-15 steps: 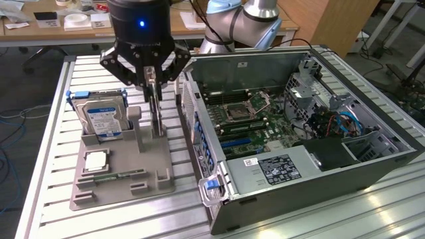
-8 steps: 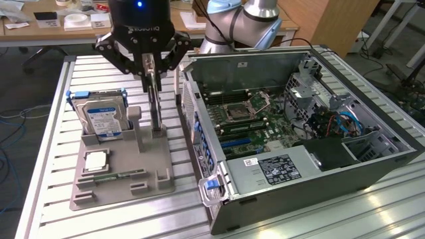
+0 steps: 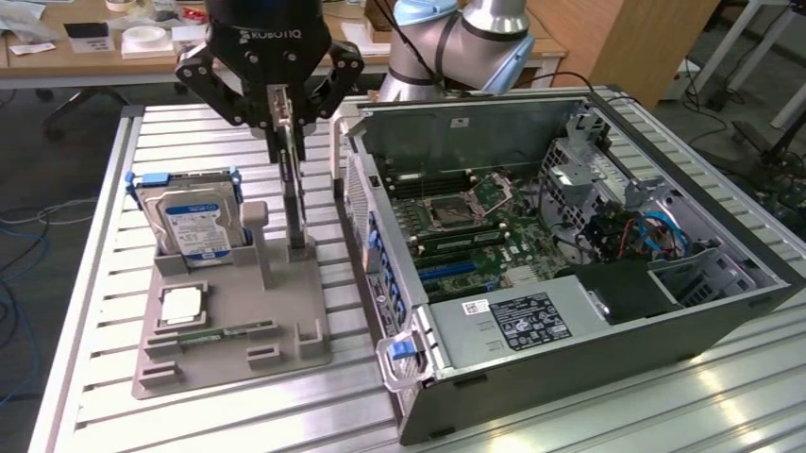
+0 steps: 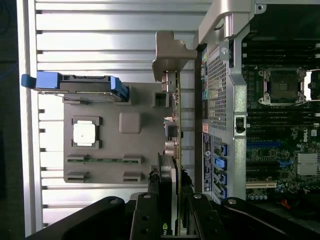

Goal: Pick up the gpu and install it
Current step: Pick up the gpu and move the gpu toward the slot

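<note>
Gripper [image 3: 287,121]: black housing with white "ROBOTIQ" lettering across its front. Black linkage bars [image 3: 214,85] are hinged on either side of the fingers. Silver screw heads [image 4: 145,196] sit at the linkage joints behind the fingertips. Arm [image 3: 485,33], behind the gripper: rounded silver-grey segments, light-blue joint cap [image 3: 426,11], thin black cable [image 3: 388,33] alongside.

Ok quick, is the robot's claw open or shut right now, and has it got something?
The gripper: closed on the top edge of the gpu, which is held upright in the air above the gray stand.
</note>
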